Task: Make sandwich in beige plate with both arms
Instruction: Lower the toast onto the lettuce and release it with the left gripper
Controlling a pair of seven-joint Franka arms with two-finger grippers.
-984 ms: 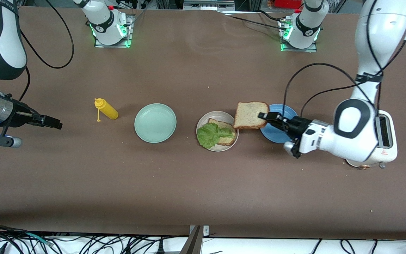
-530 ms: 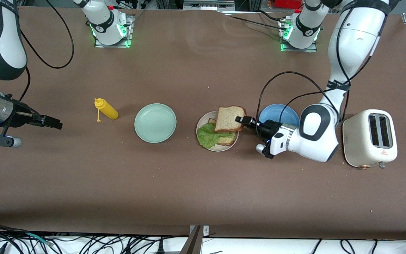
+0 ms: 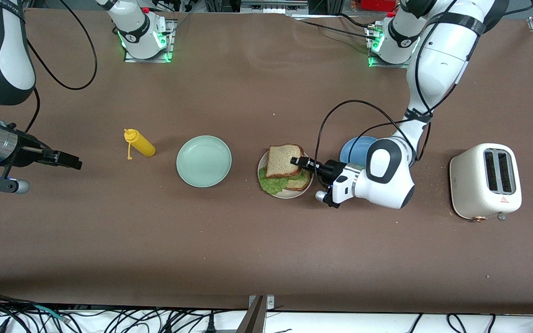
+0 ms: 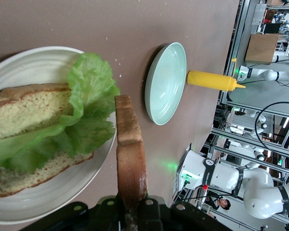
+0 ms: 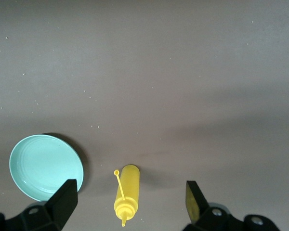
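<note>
I have the left gripper (image 3: 300, 162) clamped on one edge of the top slice of toast (image 3: 285, 160), holding it flat over the beige plate (image 3: 263, 163). From the front view the slice lies roughly level, its gripped edge turned toward the left arm's end of the table and its free edge toward the mint-green plate (image 3: 204, 161). In the left wrist view I see the slice edge-on (image 4: 130, 154), its crust running straight out from the fingers (image 4: 111, 211).

On the beige plate (image 4: 48, 202) sits the bottom slice of toast (image 4: 24, 110) with the ruffled lettuce leaf (image 4: 86, 120) draped across it; the leaf spills over the side of the plate toward the mint-green plate (image 4: 164, 83).

Compared with a second ago, the held slice has travelled from above the blue plate (image 3: 356, 149) to above the lettuce (image 3: 273, 181), and the left arm has swung in so that the white toaster (image 3: 485, 180) is now uncovered.

The right gripper (image 3: 65, 159) waits over the table at the right arm's end, its fingers (image 5: 62, 199) spread wide and empty. It has not moved. Below it I see the yellow mustard bottle (image 5: 126, 192) lying on its side, with the mint-green plate (image 5: 45, 166) beside it.
</note>
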